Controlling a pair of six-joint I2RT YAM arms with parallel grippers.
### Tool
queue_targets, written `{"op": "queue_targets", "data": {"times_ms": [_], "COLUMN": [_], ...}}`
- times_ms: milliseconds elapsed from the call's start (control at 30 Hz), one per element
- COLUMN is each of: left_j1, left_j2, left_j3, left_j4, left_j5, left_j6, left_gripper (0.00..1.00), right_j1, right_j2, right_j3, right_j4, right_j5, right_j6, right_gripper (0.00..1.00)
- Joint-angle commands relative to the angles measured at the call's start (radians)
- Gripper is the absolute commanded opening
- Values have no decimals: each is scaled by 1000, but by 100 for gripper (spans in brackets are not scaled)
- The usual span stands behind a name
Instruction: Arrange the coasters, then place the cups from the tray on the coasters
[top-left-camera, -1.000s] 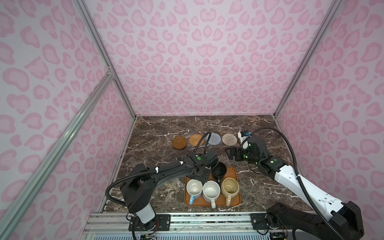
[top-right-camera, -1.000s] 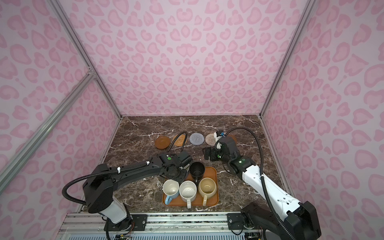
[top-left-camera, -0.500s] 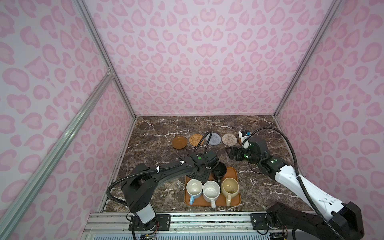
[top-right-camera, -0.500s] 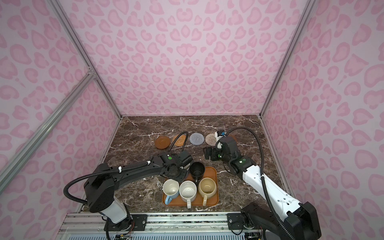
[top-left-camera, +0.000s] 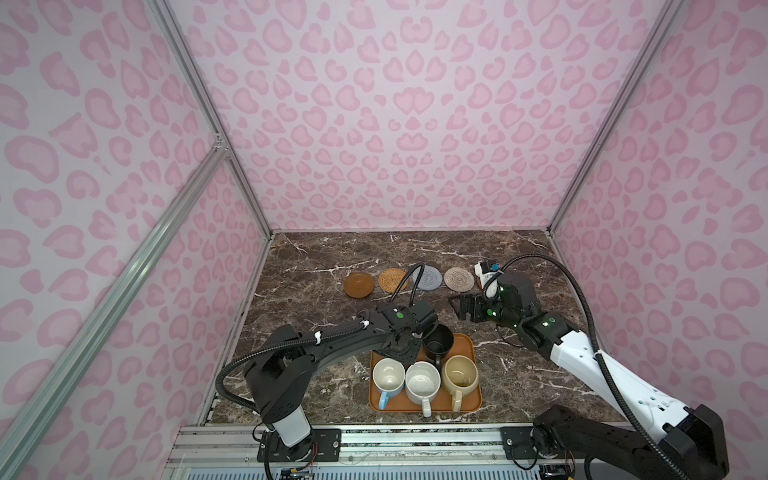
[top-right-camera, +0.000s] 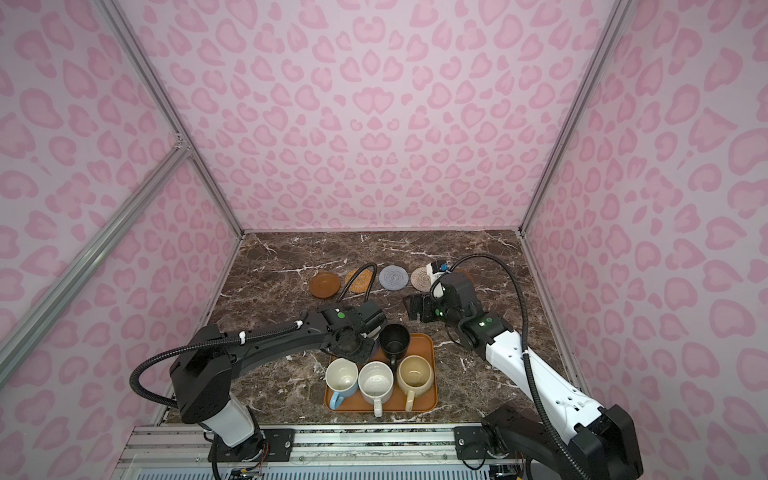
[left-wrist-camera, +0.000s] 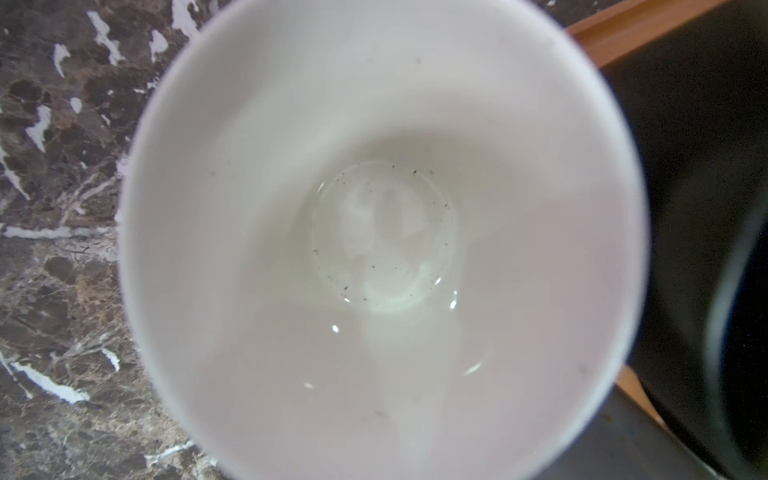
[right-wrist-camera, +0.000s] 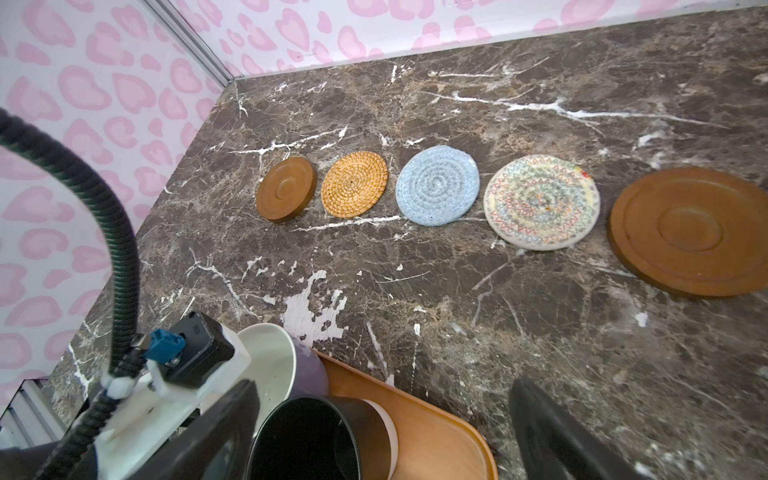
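Five coasters lie in a row at the back: brown wooden (top-left-camera: 358, 284), orange woven (top-left-camera: 392, 279), grey-blue woven (top-left-camera: 428, 278), cream woven (top-left-camera: 459, 278) and a second brown wooden one (right-wrist-camera: 690, 237). The orange-brown tray (top-left-camera: 424, 409) holds the black cup (top-left-camera: 437, 343), light blue cup (top-left-camera: 388, 376), speckled white cup (top-left-camera: 422, 380) and beige cup (top-left-camera: 459, 374). The lavender cup (right-wrist-camera: 309, 374) stands at the tray's back left corner. My left gripper (top-left-camera: 404, 348) sits right over it and is shut at its rim; the left wrist view looks straight into its white inside (left-wrist-camera: 374, 249). My right gripper (top-left-camera: 463, 309) hovers open behind the tray, holding nothing.
Pink patterned walls close in the marble table (top-left-camera: 324, 316) on three sides. The left arm's black cable (top-left-camera: 409, 278) arches over the orange and grey-blue coasters. The right arm's wrist hides the far-right coaster in a top view. A metal rail (top-left-camera: 374, 440) runs along the front.
The left gripper's jaws have closed at the lavender cup. Both arms have stayed almost where they were.
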Motion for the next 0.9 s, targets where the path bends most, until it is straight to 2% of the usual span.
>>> {"op": "queue_targets", "data": {"times_ms": [0, 133, 733, 867], "left_j1": [6, 7, 14, 24], "left_j2": [5, -13, -108, -126], "left_j3": [10, 9, -21, -16], "left_j4": [58, 58, 55, 45], "left_j5": [-32, -45, -118, -133], "left_j6": [8, -1, -50, -53], "left_gripper": [3, 3, 3, 3], "right_j1": [1, 9, 15, 38], "right_j2": [4, 18, 21, 20], "right_j3": [-11, 8, -3, -2], "right_j4": [59, 63, 78, 100], "right_j5": [-88, -153, -153, -164], "right_j6": [-29, -46, -53, -50], "right_gripper": [96, 97, 94, 98]}}
